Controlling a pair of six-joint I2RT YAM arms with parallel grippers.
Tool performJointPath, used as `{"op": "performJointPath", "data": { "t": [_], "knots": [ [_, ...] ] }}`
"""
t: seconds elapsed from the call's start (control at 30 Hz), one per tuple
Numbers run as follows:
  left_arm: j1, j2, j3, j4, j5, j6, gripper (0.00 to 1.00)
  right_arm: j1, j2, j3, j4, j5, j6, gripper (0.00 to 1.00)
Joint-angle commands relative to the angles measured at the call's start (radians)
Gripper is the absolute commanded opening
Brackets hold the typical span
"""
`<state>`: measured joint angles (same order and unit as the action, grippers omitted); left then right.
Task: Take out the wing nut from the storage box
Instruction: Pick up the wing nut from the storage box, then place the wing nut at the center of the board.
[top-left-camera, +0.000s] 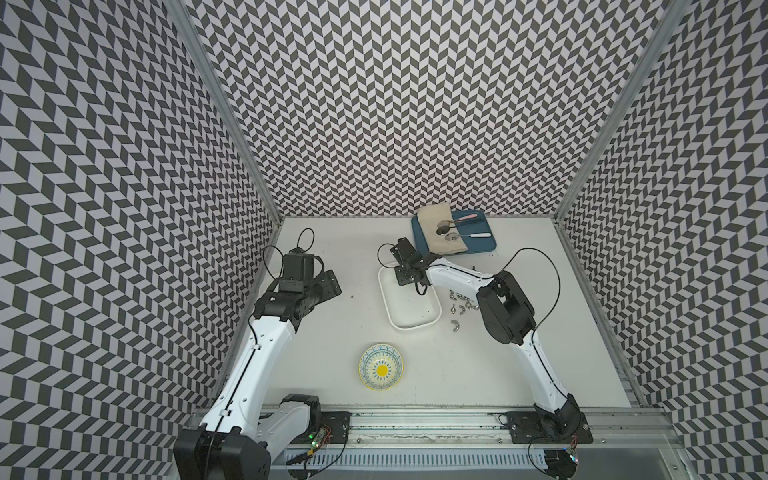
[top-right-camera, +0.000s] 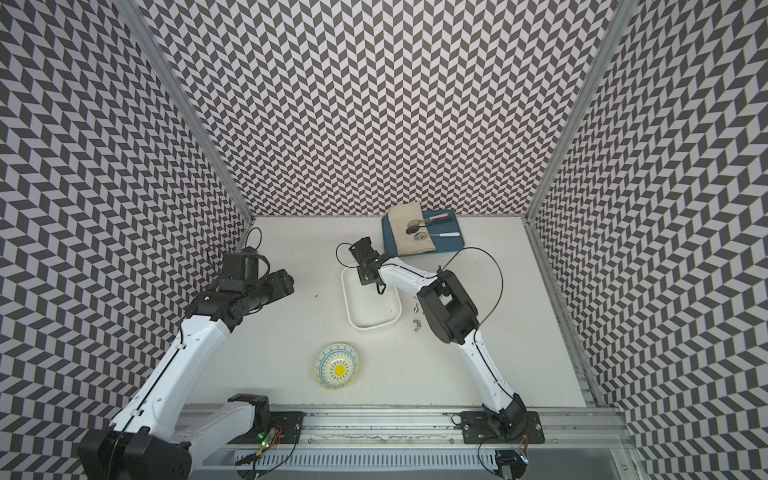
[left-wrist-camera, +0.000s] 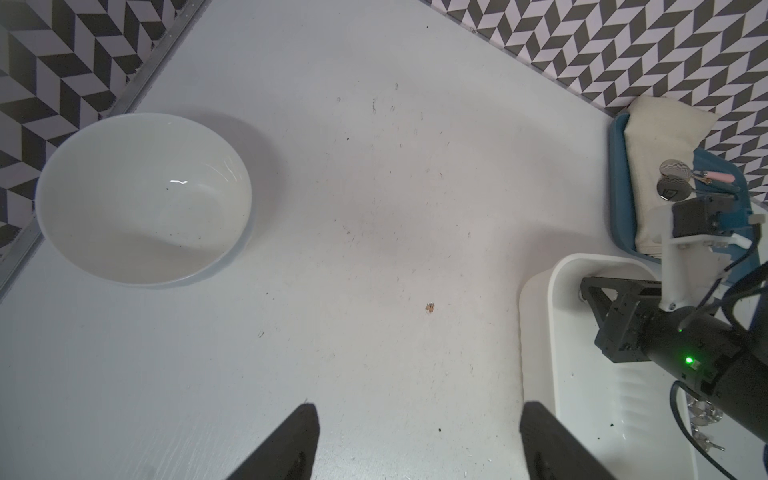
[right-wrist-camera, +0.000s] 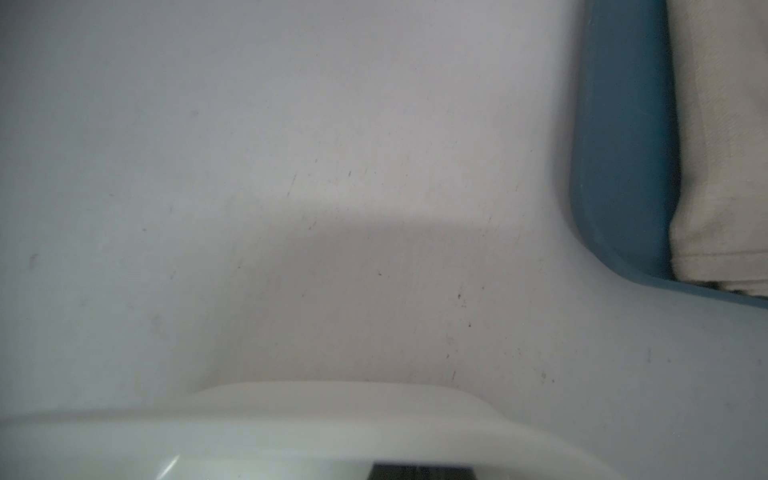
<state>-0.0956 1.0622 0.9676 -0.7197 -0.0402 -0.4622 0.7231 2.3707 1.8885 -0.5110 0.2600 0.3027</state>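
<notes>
**Status:** removal under way, not finished.

**Right fingers**: down inside the box, at its far end by the wall nearest the tray. Clenched. In the left wrist view a small bright speck sits at the tips, against the box wall. It is too small to call a wing nut, so a grasp is unconfirmed. The right wrist view gives mostly bare table, with part of the tray, the box rim and a dark sliver of finger, which is no help.

**Box floor:** in both top views the visible part looks bare. The patch under the right wrist is hidden, so any nut left inside would be there.

**Outside the box:** several loose nuts lie on the surface, just beside the box on the right arm's side, some partly under the arm. Judgement: most of the job is done, and this looks like the last pick or close to it.

**Left fingers**: spread with nothing between them, over bare surface between the white bowl and the box. They are taking no part.

**Left to do, if the nut is gripped:**
- Lift clear of the wall.
- Carry over the rim.
- Set down outside.
</notes>
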Motion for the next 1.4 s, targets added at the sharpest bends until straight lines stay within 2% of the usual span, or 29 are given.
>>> {"op": "performJointPath", "data": {
  "t": [0.0,0.33,0.53,0.73,1.0,1.17,1.37],
  "knots": [
    [0.005,0.001,0.034,0.001,-0.012,0.005,0.8,-0.002,0.004,-0.032,0.004,-0.041,0.007,0.07],
    [0.005,-0.001,0.029,0.005,-0.006,0.001,0.8,-0.005,-0.168,-0.077,0.01,-0.134,0.047,0.06],
    [0.005,-0.001,0.02,0.016,0.0,-0.001,0.8,-0.018,-0.317,-0.176,0.032,-0.168,0.066,0.05],
    [0.005,0.007,0.007,0.032,0.014,-0.007,0.8,-0.084,-0.518,-0.377,0.056,-0.191,0.087,0.05],
    [0.005,0.019,-0.003,0.047,0.028,-0.009,0.8,-0.179,-0.774,-0.731,0.056,-0.186,0.073,0.05],
    [0.005,0.027,-0.008,0.054,0.031,-0.01,0.8,-0.189,-0.849,-0.908,0.065,-0.203,0.076,0.05],
    [0.005,0.031,0.02,0.04,0.025,-0.003,0.8,-0.191,-0.864,-1.026,0.115,-0.205,0.089,0.05]
  ]
}}
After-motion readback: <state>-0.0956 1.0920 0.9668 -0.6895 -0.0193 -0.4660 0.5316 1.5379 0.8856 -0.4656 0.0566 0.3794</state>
